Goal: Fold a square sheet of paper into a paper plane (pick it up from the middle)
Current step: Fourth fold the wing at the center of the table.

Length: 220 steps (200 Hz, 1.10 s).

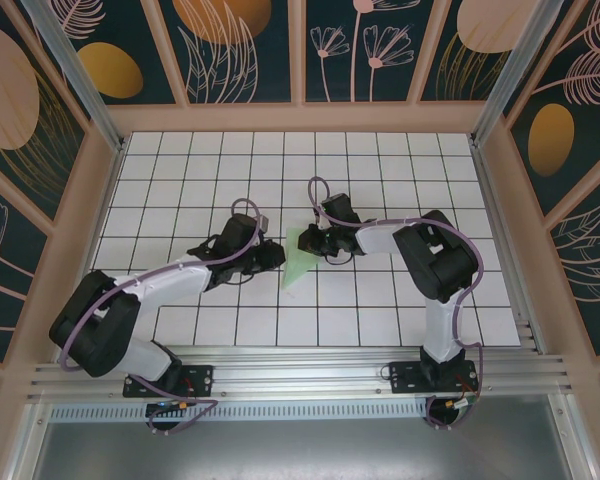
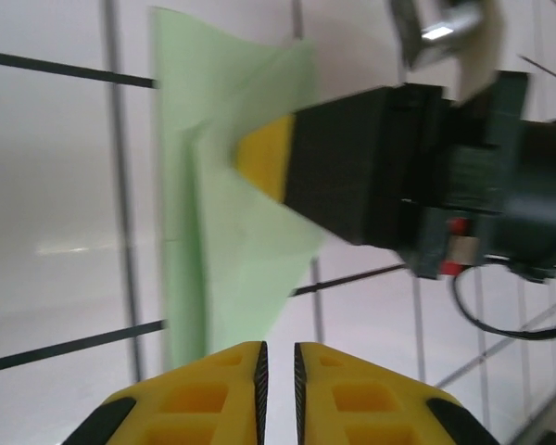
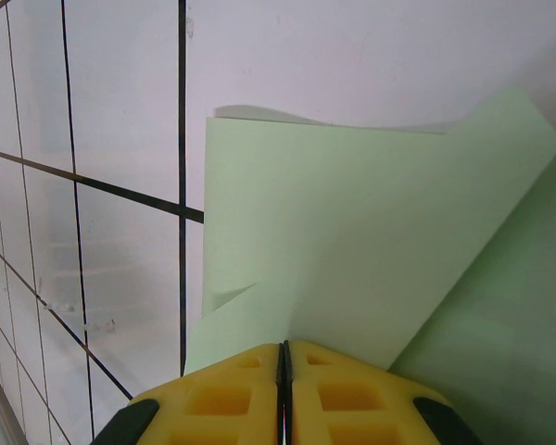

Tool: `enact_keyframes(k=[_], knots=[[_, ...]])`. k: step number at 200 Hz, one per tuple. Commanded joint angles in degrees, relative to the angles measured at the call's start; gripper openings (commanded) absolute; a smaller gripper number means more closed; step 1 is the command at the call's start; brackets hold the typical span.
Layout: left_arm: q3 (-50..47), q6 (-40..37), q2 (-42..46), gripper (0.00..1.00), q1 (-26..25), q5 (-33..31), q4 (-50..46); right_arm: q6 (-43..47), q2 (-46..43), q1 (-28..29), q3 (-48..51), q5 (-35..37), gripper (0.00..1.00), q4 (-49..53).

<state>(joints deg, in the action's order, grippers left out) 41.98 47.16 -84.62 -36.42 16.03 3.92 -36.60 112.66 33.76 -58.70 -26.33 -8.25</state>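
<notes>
Paper plane (image 3: 352, 250) flap under right gripper (image 3: 284, 350)

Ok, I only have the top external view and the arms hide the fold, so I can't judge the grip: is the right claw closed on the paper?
Observer: On its wrist camera the right claw has its fingers shut tight. The green paper reaches right up to the tips, but I cannot tell whether it is pinched.
Operator: And the left claw?
Observer: The left claw has a narrow gap between its fingers with nothing in it, and sits close to the paper's narrow end.
Operator: Is the paper lying flat?
Observer: No. The right wrist view shows two layers overlapping along a diagonal edge, and the far edge is lifted, casting a shadow on the table.
</notes>
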Motion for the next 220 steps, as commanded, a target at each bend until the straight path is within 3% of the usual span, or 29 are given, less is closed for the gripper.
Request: enact_keyframes(k=[1, 27, 48, 120, 177, 220], knots=[[3.85, -0.5, -4.84, 0.17, -0.14, 8.33, 5.3, -0.14, 2.61, 0.68, 2.15, 4.67, 0.12, 3.08], [4.91, -0.35, -10.47, 0.15, -0.12, 9.41, 5.43, -0.31, 2.81, 0.65, 1.83, 4.62, 0.12, 3.11], [4.37, -0.12, -13.14, 0.11, -0.08, 5.66, 2.6, -0.23, 2.54, 0.62, 1.61, 4.7, 0.12, 3.49], [-6.83, -0.76, -12.43, 0.07, -0.06, 0.59, 1.44, 0.47, 0.7, 0.62, -0.44, 4.48, 0.15, 5.33], [-6.56, -1.51, -12.35, 0.06, -0.14, -0.6, 0.74, 0.81, -6.11, 2.42, -1.77, 0.13, 0.17, 4.79], [-6.56, -1.67, -11.78, 0.06, -0.09, -0.74, 0.89, -2.58, -4.91, 4.63, 0.74, -1.66, 0.14, 0.62]])
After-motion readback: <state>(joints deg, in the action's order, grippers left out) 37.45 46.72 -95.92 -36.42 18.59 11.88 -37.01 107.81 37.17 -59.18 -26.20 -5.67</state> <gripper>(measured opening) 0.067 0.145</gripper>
